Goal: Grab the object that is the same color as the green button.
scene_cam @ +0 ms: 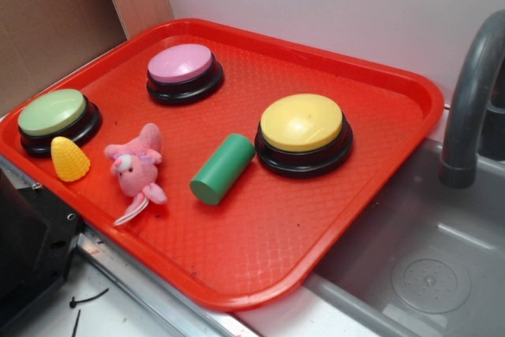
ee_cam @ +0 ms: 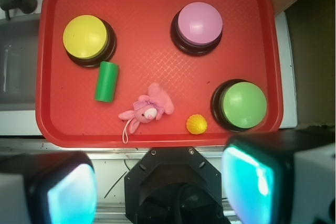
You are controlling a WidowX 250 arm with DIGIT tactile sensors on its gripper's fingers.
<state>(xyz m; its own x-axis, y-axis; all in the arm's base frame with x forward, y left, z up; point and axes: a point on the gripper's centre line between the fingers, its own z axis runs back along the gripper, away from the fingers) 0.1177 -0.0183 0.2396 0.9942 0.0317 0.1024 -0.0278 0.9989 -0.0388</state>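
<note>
One green cylinder (scene_cam: 222, 169) lies on your red tray (scene_cam: 260, 250), touching the yellow button (scene_cam: 303, 132); gripper (ee_cam: 157, 182) spread, holding nothing.

tray (ee_cam: 157, 51) holds all | green cylinder (ee_cam: 106, 81) just below yellow button (ee_cam: 86, 37) | plush (ee_cam: 148, 109), corn toy (ee_cam: 196, 124), green button (ee_cam: 242, 105) to cylinder's right | gripper (ee_cam: 157, 190) fingers spread apart

The red tray (scene_cam: 379, 219) is seen by the exterior view from the side, obliquely and fairly near, with the sink (scene_cam: 442, 274) beside one tray edge. The tray (ee_cam: 157, 35) is viewed by the wrist camera from well above, facing straight down. The whole tray is shared by both views.
</note>
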